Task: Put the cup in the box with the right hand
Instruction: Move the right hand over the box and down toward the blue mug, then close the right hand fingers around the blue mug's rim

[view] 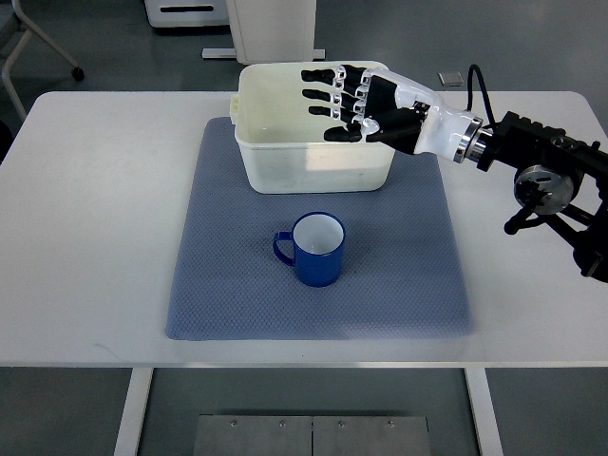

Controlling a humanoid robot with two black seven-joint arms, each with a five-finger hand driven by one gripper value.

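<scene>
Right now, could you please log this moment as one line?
right hand: open, over box | cup: upright on mat, ungrasped | left: unseen

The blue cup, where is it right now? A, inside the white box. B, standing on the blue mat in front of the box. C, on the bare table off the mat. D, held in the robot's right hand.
B: the blue cup stands upright on the blue mat, nearer the camera than the white box, while the right hand is open over the box.

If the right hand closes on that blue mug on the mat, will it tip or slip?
The blue enamel-look mug with a white inside stands upright and wide for its height, so tipping seems unlikely. Its glossy wall may slip in the right hand. It looks empty, probably light. The textured blue-grey mat should resist sliding.
</scene>
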